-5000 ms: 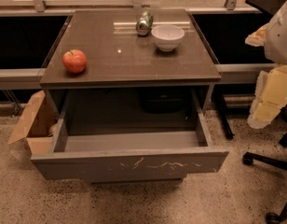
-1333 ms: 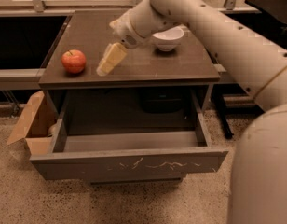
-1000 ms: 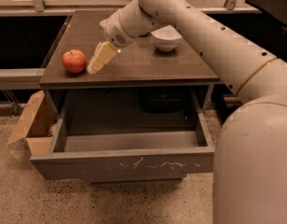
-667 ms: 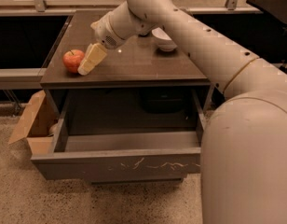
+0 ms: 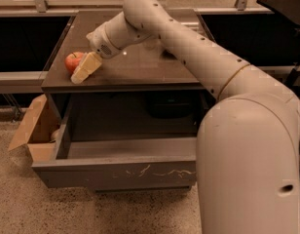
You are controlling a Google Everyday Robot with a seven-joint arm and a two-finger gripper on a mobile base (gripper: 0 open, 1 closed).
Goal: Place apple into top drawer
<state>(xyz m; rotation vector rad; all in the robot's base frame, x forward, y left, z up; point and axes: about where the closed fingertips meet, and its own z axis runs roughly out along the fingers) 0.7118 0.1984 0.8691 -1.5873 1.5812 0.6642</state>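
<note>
The red-orange apple [image 5: 72, 61] sits on the left front part of the cabinet top [image 5: 140, 67]. My gripper [image 5: 84, 68] is down at the top, right beside the apple on its right side and partly covering it. I cannot tell whether it touches the apple. The top drawer [image 5: 116, 172] is pulled wide open below; its scratched front panel faces me and the part of its inside that I can see holds nothing. My arm reaches from the lower right across the cabinet top.
An open cardboard box [image 5: 29, 127] stands on the floor left of the drawer. A dark object [image 5: 172, 106] sits in the shadow under the top, behind the drawer. Dark bins [image 5: 23, 38] flank the cabinet. My arm hides the back right of the top.
My arm has come in from the right and the gripper has swept left across the cabinet top to the apple. The apple and the drawer have not moved.
</note>
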